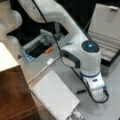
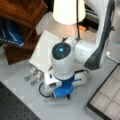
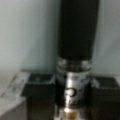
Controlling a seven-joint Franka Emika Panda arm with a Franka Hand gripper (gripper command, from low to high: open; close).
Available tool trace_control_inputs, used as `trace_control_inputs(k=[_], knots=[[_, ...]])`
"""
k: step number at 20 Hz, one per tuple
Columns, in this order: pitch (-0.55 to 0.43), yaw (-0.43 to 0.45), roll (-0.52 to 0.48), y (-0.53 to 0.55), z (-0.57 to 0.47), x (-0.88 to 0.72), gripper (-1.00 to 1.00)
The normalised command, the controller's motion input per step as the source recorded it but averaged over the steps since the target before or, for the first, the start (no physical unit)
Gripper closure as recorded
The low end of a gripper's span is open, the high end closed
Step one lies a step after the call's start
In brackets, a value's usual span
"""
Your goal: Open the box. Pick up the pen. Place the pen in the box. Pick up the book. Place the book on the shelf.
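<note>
White Franka arm reaching low over the grey desk (image 1: 112, 110), wrist pointing down. Gripper (image 3: 72, 110) closing its jaws on the pen (image 3: 76, 32): in the wrist view, black barrel with a silvery band sitting upright between two dark fingers (image 3: 37, 87), filling the middle of the frame. In a front view, a short dark end of the pen (image 1: 80, 92) showing just beside the wrist, close over the desk.

Box (image 1: 107, 32) lying open at a front view's right, pale lid leaning back, pale compartments exposed; also showing at a front view's bottom right (image 2: 110, 95).

Book (image 1: 53, 96), white with spiral binding, lying flat on the desk beside the arm, seen in both front views (image 2: 43, 47).

Shelf (image 1: 13, 95), brown wood with a cream top, standing at a front view's left, just beside the book.

Grey tray (image 1: 37, 47) with dark inside sitting behind, an orange object (image 1: 48, 50) at its edge.
</note>
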Motion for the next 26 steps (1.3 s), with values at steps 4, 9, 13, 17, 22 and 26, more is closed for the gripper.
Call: trace_control_inputs(k=[4,9,13,17,22,26], knots=[[0.015,0.109,-0.084,0.08,-0.01,-0.04,1.0],[0.066,0.082,-0.094,0.1,0.13,-0.07,1.0],[0.107,0.029,-0.082,0.11,0.27,-0.1,1.0],[0.117,-0.039,-0.057,0.1,0.3,-0.09,1.0],[0.119,-0.148,-0.019,0.08,0.36,-0.1,1.0],[0.096,-0.34,0.039,0.13,0.41,-0.18,1.0]])
